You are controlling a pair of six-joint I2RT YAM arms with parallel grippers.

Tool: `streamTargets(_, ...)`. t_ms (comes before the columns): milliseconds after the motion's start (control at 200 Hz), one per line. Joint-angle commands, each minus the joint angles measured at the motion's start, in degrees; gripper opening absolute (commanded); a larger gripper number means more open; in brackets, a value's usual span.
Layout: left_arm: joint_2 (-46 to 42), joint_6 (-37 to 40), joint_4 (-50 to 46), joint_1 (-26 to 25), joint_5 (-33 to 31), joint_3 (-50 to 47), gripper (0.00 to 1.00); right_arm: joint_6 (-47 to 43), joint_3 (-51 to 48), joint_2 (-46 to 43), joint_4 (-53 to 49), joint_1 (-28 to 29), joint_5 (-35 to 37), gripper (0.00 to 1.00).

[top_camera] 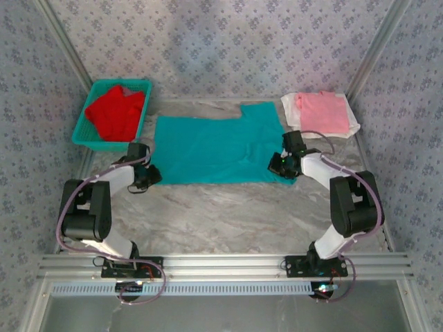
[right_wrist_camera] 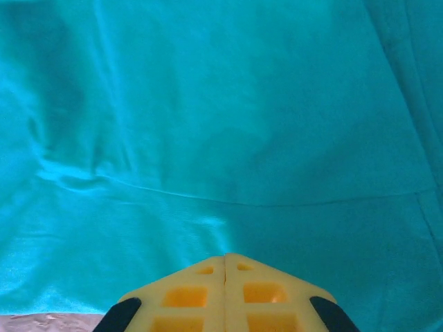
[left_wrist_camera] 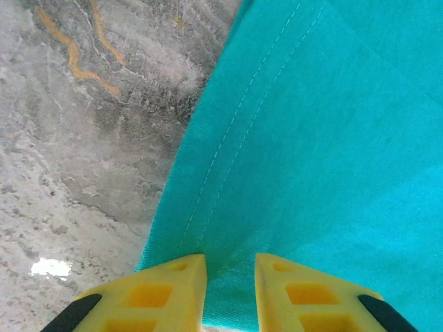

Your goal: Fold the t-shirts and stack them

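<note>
A teal t-shirt lies spread flat in the middle of the table. My left gripper is down at its near left corner. In the left wrist view its yellow fingers stand a narrow gap apart, and the hemmed corner of the teal t-shirt lies flat beneath that gap. My right gripper is at the shirt's near right side. Its fingertips are pressed together on the teal t-shirt, and a crease runs into them. A red t-shirt is bunched in a basket. A folded pink t-shirt rests on a white one.
The teal mesh basket stands at the back left corner. The pink and white stack sits at the back right. Bare marble table stretches between the shirt and the arm bases. Patterned walls close in three sides.
</note>
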Motion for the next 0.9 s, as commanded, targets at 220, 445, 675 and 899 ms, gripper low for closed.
streamTargets(220, -2.7, -2.6, -3.7, 2.5, 5.5, -4.4, 0.25, 2.6, -6.4, 0.5, 2.0, -2.6, 2.8, 0.07)
streamTargets(445, -12.4, -5.4, -9.6, -1.2, 4.1, -8.7, 0.25, 4.9, -14.6, -8.5, -0.4, -3.1, 3.3, 0.06)
streamTargets(675, -20.3, -5.0, -12.7, -3.2, -0.4, -8.2, 0.29, 4.6, -16.5, -18.9, -2.6, -3.1, 3.6, 0.13)
streamTargets(899, -11.6, -1.3, -10.0, -7.1, 0.2, 4.9, 0.29, -1.4, -2.9, -9.9, -2.1, 1.0, 4.7, 0.19)
